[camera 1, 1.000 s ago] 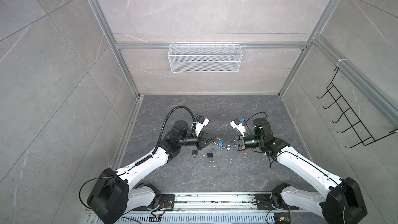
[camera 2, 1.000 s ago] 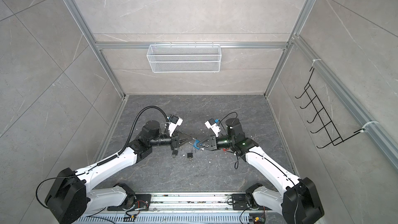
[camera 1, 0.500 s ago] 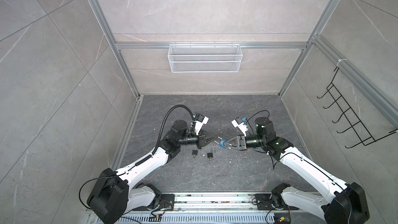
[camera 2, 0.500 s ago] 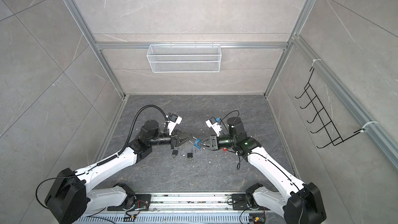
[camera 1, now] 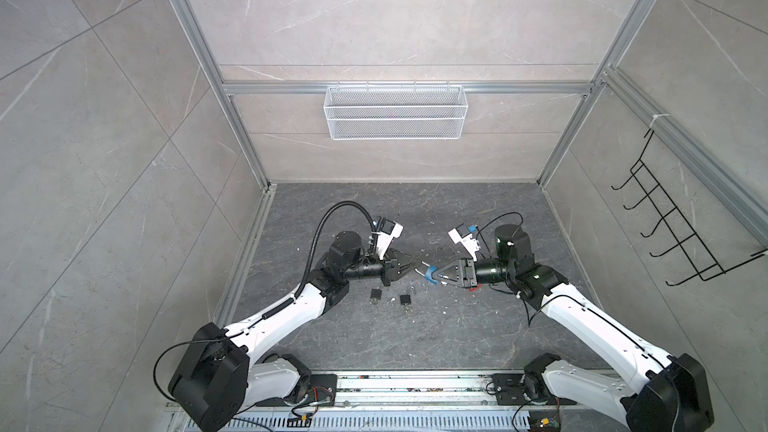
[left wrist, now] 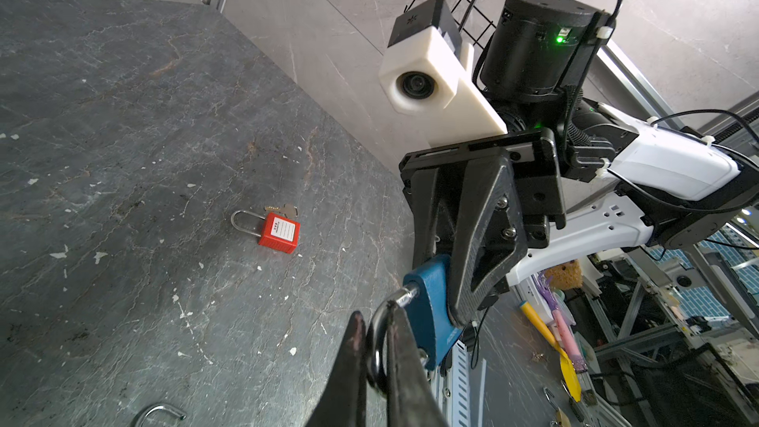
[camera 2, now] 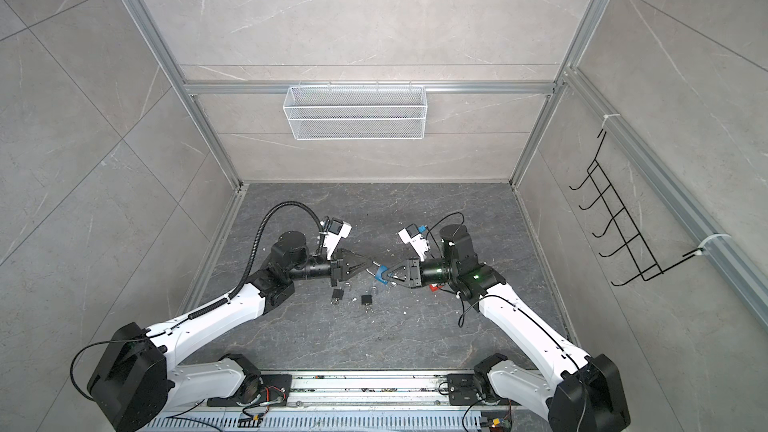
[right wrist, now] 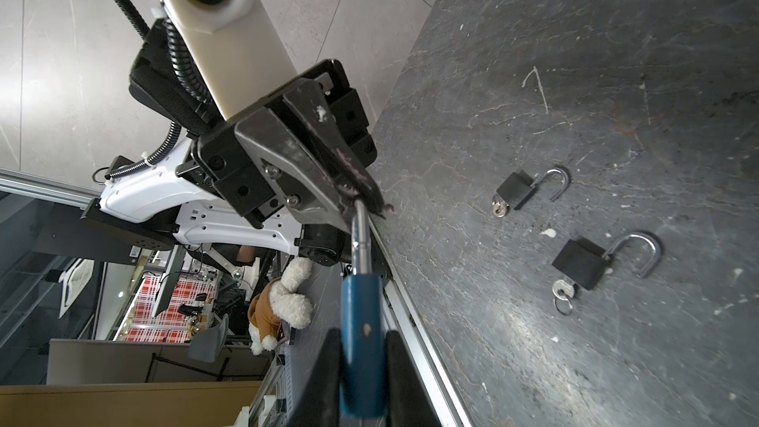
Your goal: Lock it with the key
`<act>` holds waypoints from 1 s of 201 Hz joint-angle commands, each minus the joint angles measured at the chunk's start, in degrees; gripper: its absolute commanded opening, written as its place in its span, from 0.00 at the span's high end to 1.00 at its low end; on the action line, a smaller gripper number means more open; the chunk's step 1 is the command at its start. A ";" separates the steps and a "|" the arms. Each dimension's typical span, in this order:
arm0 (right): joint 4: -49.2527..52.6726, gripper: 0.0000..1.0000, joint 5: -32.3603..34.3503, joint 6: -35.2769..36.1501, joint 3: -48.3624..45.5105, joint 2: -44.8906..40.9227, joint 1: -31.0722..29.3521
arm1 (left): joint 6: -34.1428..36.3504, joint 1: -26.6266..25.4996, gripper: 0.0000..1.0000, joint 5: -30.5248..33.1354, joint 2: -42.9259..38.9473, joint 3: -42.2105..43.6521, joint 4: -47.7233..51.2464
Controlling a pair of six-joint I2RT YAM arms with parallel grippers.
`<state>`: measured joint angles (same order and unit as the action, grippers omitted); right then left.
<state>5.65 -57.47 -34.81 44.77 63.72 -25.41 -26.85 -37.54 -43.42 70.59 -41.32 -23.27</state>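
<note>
Seemingly mid-job above the grey counter [camera 1: 415,209]. Gripped at the body by the right end effector [camera 1: 435,274], jaws narrowed around the blue padlock [right wrist: 363,322]; pinched at nine o'clock by the left end effector [camera 1: 414,265], all but closed on the drawn-out shackle [right wrist: 360,236]. Not yet pushed home or key-turned; cannot tell of any key fitted. Spotted at seven o'clock: two black padlocks [camera 1: 376,295], shackles open, keys in.
</note>
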 commanded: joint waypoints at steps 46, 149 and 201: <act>-5.97 1.00 5.24 0.56 1.53 1.56 -0.34 | -0.60 -3.81 1.00 -7.15 0.51 -0.07 -3.79; -8.15 1.00 8.69 1.36 3.54 5.99 -0.46 | -1.10 -5.04 1.00 -9.50 3.02 -0.69 -5.24; -11.59 1.00 9.64 0.91 3.47 8.94 -0.43 | -2.77 -5.88 1.00 -11.30 2.70 -1.31 -7.15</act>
<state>3.73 -55.53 -33.67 45.12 69.71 -24.97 -27.51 -37.52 -39.90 74.19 -41.01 -24.03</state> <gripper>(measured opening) 0.176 0.089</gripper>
